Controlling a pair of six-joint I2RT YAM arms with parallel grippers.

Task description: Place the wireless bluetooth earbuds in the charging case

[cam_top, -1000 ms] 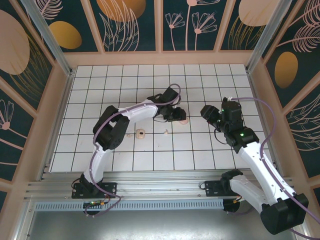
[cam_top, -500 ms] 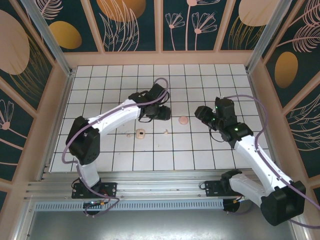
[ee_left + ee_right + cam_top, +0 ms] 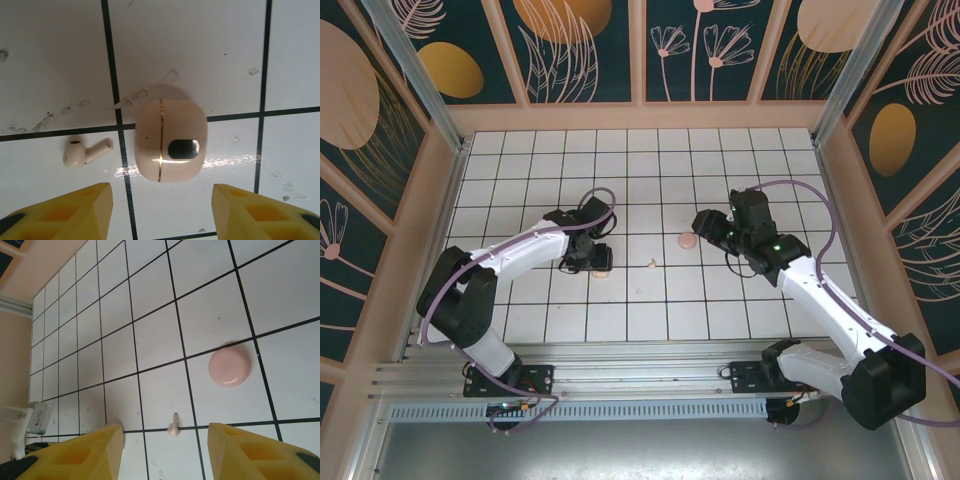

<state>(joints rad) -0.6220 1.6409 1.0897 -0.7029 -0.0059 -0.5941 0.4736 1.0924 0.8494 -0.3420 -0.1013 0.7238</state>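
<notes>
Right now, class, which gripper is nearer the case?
Left. The left gripper hangs open just above the case; the right gripper is off to its right, beside the pink disc.

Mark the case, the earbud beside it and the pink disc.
case (image 3: pixel 171 134), left wrist view, top face above dark window
earbud (image 3: pixel 85 154), left wrist view, where head meets stem
pink disc (image 3: pixel 229 367), right wrist view, centre

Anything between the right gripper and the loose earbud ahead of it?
Nothing visible. In the right wrist view, only bare tile lies between the open right gripper and the earbud, which lies roughly centred ahead of the gap. The pink disc lies further out and to the right, apart from the earbud.
</notes>
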